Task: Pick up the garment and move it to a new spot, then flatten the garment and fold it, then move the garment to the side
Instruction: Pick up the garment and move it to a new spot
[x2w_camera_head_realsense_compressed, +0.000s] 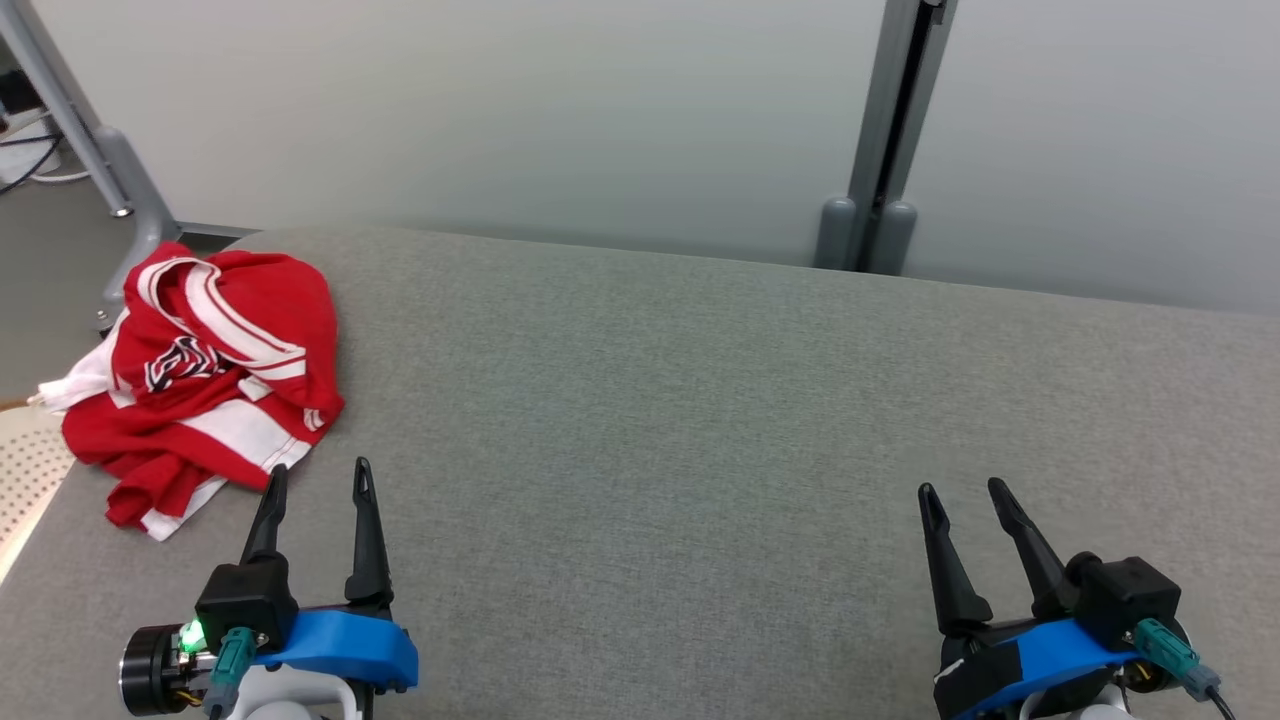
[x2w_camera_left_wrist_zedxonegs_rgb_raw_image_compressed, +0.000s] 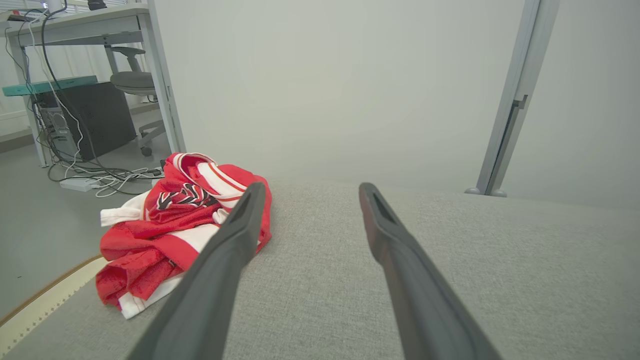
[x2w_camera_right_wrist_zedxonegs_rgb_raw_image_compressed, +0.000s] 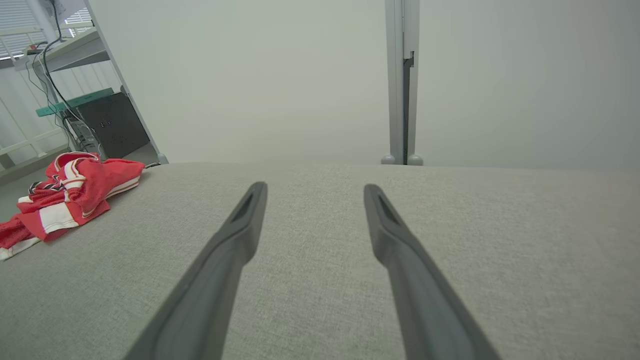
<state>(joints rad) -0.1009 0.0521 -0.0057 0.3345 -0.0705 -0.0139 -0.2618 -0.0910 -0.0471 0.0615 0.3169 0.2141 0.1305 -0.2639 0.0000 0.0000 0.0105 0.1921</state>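
One garment (x2w_camera_head_realsense_compressed: 215, 370): a red jersey with white stripes and a dark crest, crumpled in a heap at the far-left corner of the counter (x2w_camera_head_realsense_compressed: 700, 450); its left part, with a white edge, spills over the counter's left rim.
Left end effector (x2w_camera_head_realsense_compressed: 320, 468): fingers spread wide with nothing between them; the left fingertip is raised well above the counter, not touching the heap.
Right end effector (x2w_camera_head_realsense_compressed: 963, 487): fingers spread wide and empty over bare grey cloth, well apart from the garment.
Likely handling: light, soft and limp; it should sag and unfurl when lifted, keeping no shape of its own. The weave looks smooth, so a shallow pinch may slip.
Layering: the folds overlap, so a deep bite probably takes several plies together.
Suggested hold: the raised striped band at the heap's top, or the near hem closest to the left fingers; a thick seam should hold better than single cloth.
Caution: the overhanging part may drag on the rim as the heap rises.
Task stage: pick-up not yet made.
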